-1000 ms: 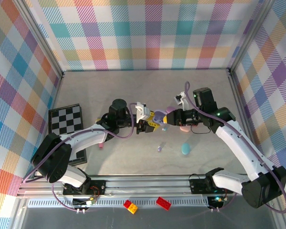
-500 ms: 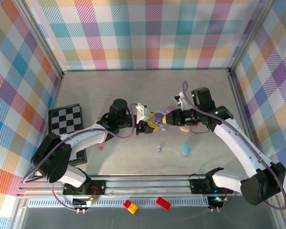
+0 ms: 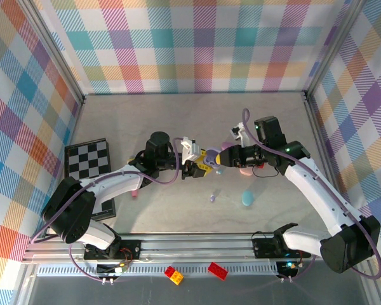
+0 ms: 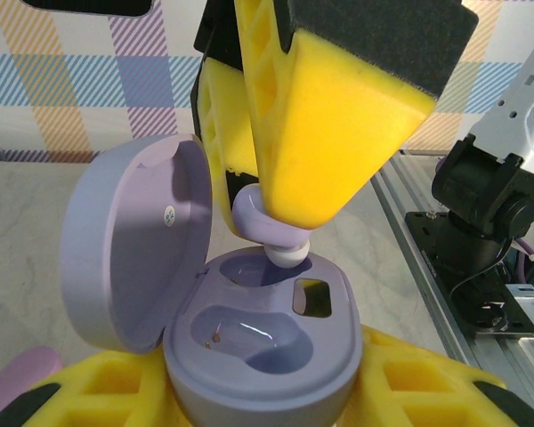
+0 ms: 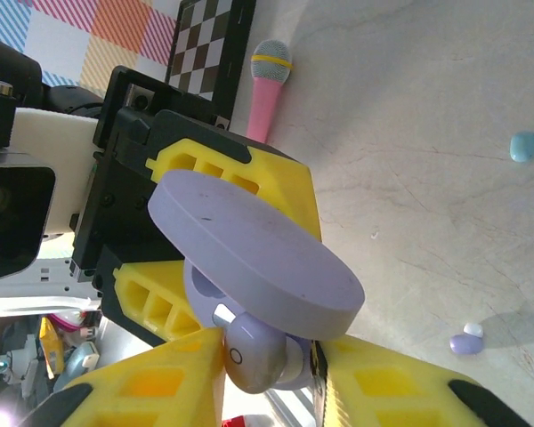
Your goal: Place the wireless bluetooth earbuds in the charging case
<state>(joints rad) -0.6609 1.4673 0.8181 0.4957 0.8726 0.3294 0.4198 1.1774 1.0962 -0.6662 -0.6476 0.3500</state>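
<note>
My left gripper is shut on a lavender charging case, held above the table with its lid swung open. Both moulded slots in the case show bare. My right gripper has loosened its yellow fingers around a lavender earbud. The bud's white tip sits at the mouth of the far slot. A second lavender earbud lies on the table below, and a teal earbud lies farther off.
A teal oval case and a pink case lie under the right arm. A pink stick and a checkerboard are at the left. Two toy bricks sit on the front rail.
The right gripper has barely moved, with the lavender earbud still at the case's far slot. The left arm has held still with the case.
</note>
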